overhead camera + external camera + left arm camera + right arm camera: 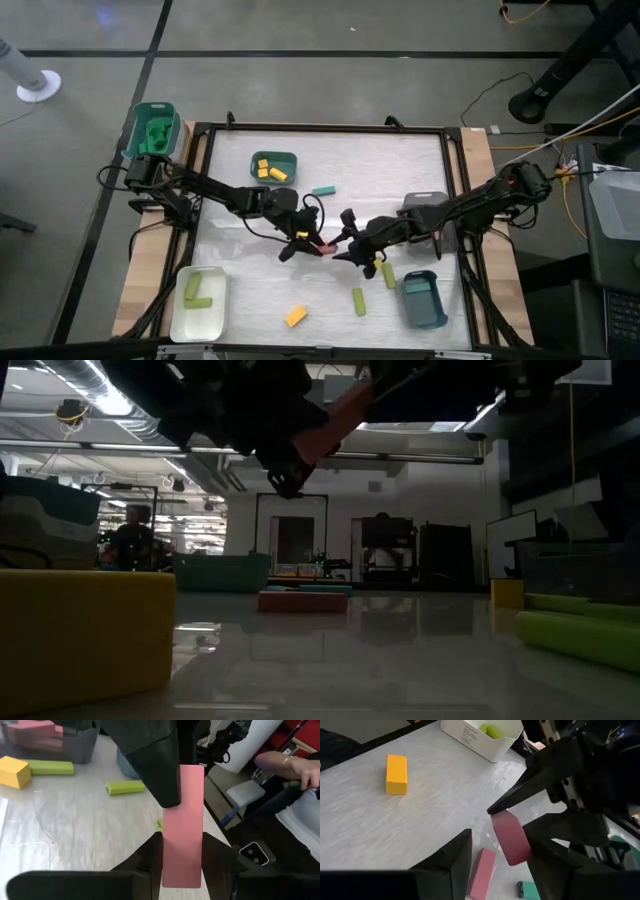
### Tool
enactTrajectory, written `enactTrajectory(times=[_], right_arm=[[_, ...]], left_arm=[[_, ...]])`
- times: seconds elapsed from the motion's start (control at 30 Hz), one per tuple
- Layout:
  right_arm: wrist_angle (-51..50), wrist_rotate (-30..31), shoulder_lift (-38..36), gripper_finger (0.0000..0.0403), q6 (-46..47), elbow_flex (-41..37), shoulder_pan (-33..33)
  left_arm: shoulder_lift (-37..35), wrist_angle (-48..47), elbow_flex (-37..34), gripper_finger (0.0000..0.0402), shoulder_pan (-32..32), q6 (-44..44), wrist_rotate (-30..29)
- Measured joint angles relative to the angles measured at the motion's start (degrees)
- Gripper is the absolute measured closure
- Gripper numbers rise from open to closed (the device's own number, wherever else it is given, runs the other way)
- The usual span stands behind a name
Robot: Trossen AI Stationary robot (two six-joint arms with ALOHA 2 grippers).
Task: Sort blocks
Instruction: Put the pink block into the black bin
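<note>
At the counter's (330, 170) middle the left tool (303, 243) and the right tool (350, 245) are met, a block (322, 248) held between them. Trays are set at the corners: one (274, 167) behind the left tool, one (198, 303) at front left, two (421, 299) at the right. Loose blocks (358, 300) are scattered in front.

Pink block (182, 827): upper end is hidden behind a dark finger (150, 757) of the other arm. Yellow block (80, 640): cut off by the low view's left edge. Second pink block (481, 880): lower end runs past the frame edge.
</note>
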Motion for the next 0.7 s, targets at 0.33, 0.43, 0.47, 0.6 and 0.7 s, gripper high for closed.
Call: enactTrajectory(times=[0.33, 0.43, 0.47, 0.6, 0.7], right_arm=[[0.9, 0.1, 0.0, 0.0275, -0.3, 0.0, 0.0], [1.5, 0.0, 0.0, 0.0320, -0.6, 0.0, 0.0], [1.5, 0.0, 0.0, 0.0334, -0.9, 0.0, 0.0], [1.4, 0.4, 0.0, 0.0347, -1.0, 0.0, 0.0], [0.0, 1.5, -0.4, 0.0347, -0.6, 0.0, 0.0]], left_arm=[[0.0, 1.3, 0.0, 0.0304, 0.0, 0.0, 0.0], [0.0, 1.4, 0.0, 0.0304, 0.0, 0.0, 0.2], [0.1, 1.4, 0.0, 0.0304, 0.0, 0.0, 0.5], [0.1, 1.7, 0.0, 0.0304, -0.1, -0.1, 0.5], [0.1, 1.6, 0.0, 0.0297, -0.2, -1.3, -0.6]])
